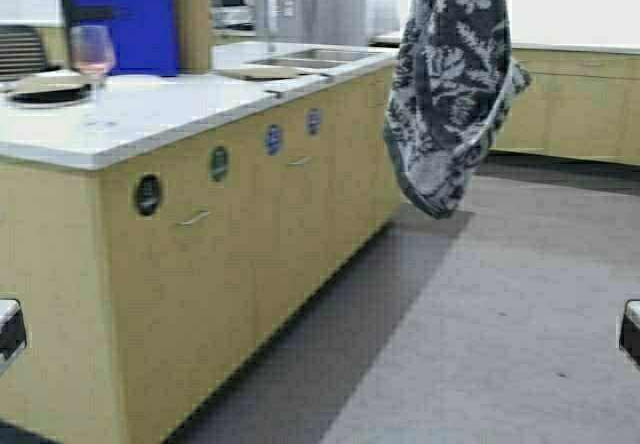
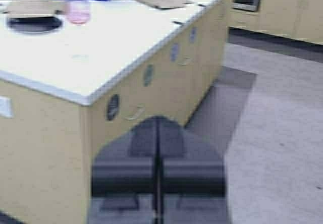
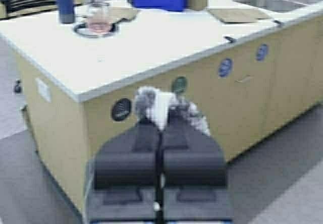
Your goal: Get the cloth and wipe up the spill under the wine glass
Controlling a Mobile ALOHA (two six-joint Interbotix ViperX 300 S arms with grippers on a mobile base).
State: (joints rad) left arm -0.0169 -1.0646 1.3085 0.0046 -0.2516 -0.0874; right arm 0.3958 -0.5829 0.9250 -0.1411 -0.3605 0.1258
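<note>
1. Leftmost, we see the glass (image 1: pixel 92 56) on the far-left counter (image 1: pixel 150 114).
2. Our left gripper (image 2: pixel 158 133) is clenched on nothing.
3. Our right gripper (image 3: pixel 160 128) grasps the cloth (image 1: pixel 452 84), hanging right of the counter.

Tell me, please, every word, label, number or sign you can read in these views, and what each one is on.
No text can be read.
Round stickers on the island's cabinet fronts, dark, green and blue: print too blurred to read.
Blue box on the counter: no legible marking.
Cloth in the right hand: floral pattern only, no lettering.
</note>
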